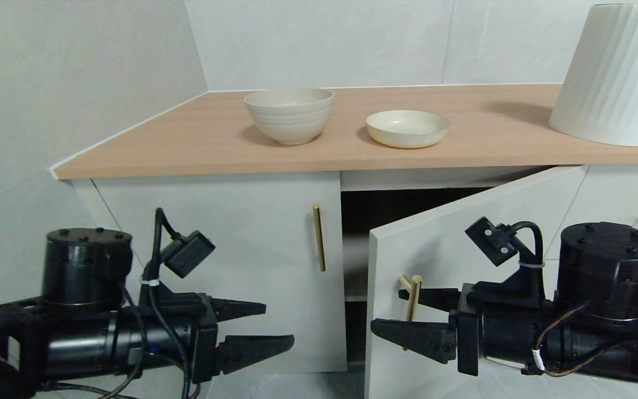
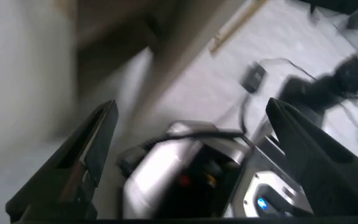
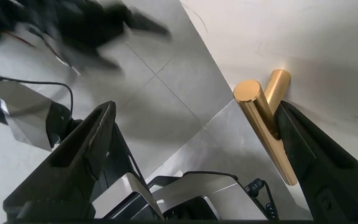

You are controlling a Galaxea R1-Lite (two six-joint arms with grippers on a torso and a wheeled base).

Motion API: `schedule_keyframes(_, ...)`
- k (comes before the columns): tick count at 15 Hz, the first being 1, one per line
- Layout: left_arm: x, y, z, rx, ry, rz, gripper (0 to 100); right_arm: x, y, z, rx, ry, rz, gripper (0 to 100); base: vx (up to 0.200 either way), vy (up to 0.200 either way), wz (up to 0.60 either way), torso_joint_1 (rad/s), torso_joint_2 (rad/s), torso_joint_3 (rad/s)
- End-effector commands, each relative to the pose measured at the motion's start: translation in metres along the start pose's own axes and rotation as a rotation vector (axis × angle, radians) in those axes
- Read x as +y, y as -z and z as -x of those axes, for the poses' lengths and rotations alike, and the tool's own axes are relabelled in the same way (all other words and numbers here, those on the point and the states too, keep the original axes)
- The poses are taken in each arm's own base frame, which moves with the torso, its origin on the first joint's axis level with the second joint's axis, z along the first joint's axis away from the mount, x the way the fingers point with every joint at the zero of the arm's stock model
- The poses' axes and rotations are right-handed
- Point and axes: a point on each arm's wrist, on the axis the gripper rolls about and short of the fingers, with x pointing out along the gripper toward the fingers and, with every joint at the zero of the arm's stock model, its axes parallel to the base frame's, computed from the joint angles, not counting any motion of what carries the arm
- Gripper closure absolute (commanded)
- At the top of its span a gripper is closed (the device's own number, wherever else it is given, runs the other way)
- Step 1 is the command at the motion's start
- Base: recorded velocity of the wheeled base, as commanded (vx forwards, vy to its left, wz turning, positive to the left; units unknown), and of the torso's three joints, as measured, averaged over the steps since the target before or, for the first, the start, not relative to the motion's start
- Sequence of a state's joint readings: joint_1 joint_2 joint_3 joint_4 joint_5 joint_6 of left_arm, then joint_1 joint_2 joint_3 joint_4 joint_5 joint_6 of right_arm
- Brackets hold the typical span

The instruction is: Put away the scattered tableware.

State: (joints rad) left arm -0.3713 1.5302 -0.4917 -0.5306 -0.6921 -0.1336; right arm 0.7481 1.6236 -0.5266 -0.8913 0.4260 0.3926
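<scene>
Right gripper [image 3: 196,109] jaws spread around brass handle [image 3: 266,134].

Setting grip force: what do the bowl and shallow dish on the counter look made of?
The bowl: probably glazed ceramic, cream, soft sheen over ridged bands. The dish: same cream, glossier highlights inside; ceramic or melamine, hard to tell.

A wooden countertop [image 1: 479,152] runs along a white tiled wall [image 1: 324,39]. At its right end stands a tall white ribbed tub [image 1: 612,77]. Below, the left cabinet door [image 1: 214,266] is shut and bears an upright brass handle [image 1: 319,237]. The right door [image 1: 463,238] stands ajar, showing a dark opening [image 1: 402,206]; its own brass handle [image 1: 414,293] sticks out near its edge.
</scene>
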Motion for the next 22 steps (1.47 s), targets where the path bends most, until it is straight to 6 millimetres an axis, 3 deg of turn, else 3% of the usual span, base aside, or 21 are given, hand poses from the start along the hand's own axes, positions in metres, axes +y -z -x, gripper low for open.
schedule_keyframes(1, 0.008, 0.020, -0.029, 0.088, 0.034, 0.070, 0, -0.001, 0.001, -0.001, 0.006, 0.003, -0.003, 0, 0.000, 0.000, 0.00, 0.000, 0.00, 0.000)
schedule_keyframes(8, 0.005, 0.023, -0.040, 0.103, 0.019, 0.094, 0, -0.002, 0.002, -0.002, 0.011, 0.005, -0.006, 0, 0.000, 0.000, 0.00, 0.000, 0.00, 0.000)
schedule_keyframes(9, 0.004, 0.023, -0.042, 0.107, 0.016, 0.092, 100, -0.002, 0.003, -0.002, 0.016, 0.005, -0.008, 0, 0.000, 0.000, 0.00, 0.000, 0.00, 0.000)
schedule_keyframes(14, 0.003, 0.009, -0.056, 0.034, 0.036, 0.030, 100, -0.003, 0.004, -0.002, 0.020, 0.007, -0.008, 0, 0.000, 0.000, 0.00, 0.000, 0.00, 0.000)
schedule_keyframes(17, 0.003, 0.000, -0.088, 0.006, 0.070, -0.003, 100, -0.003, 0.005, -0.002, 0.021, 0.008, -0.007, 0, 0.000, 0.000, 0.00, 0.000, 0.00, 0.000)
schedule_keyframes(22, 0.017, 0.013, -0.147, -0.167, 0.086, -0.095, 100, 0.002, 0.002, 0.005, 0.003, -0.003, 0.003, 0, 0.000, 0.000, 0.00, 0.000, 0.00, 0.000)
